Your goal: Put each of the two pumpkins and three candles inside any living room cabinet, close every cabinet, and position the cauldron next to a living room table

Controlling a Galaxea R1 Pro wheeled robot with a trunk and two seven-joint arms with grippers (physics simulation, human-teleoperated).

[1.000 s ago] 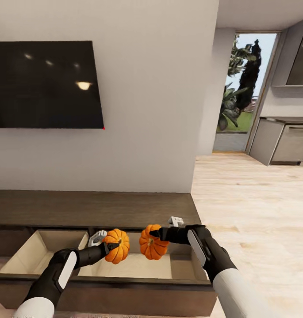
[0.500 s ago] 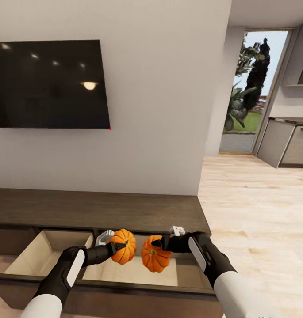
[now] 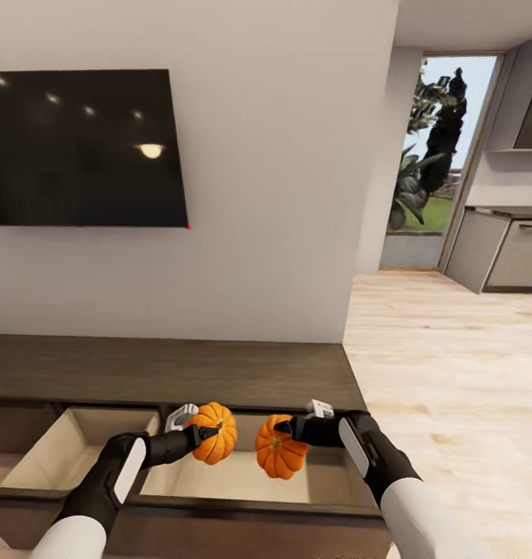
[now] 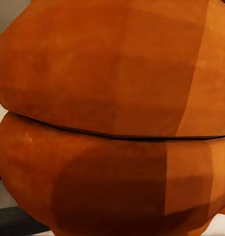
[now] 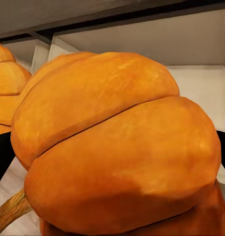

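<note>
Two ribbed orange pumpkins hang side by side above an open drawer of the long dark-brown cabinet (image 3: 165,369). My left gripper (image 3: 203,432) is shut on the left pumpkin (image 3: 217,444), whose skin (image 4: 112,118) looms close in the left wrist view. My right gripper (image 3: 287,427) is shut on the right pumpkin (image 3: 282,458); the right wrist view has that pumpkin (image 5: 117,147) up close, with the other pumpkin (image 5: 6,88) beside it and the drawer's pale inside (image 5: 191,83) behind. The candles and the cauldron are out of view.
A second drawer (image 3: 71,439) stands open to the left in the same cabinet. A black television (image 3: 79,147) hangs on the wall above. Light wood floor (image 3: 444,365) runs to the right toward grey kitchen units (image 3: 498,248) and a glass door (image 3: 429,163).
The head view has shifted slightly sideways. Both pumpkins stay gripped over the drawer, and the right one sits a little lower and further right in the picture.
</note>
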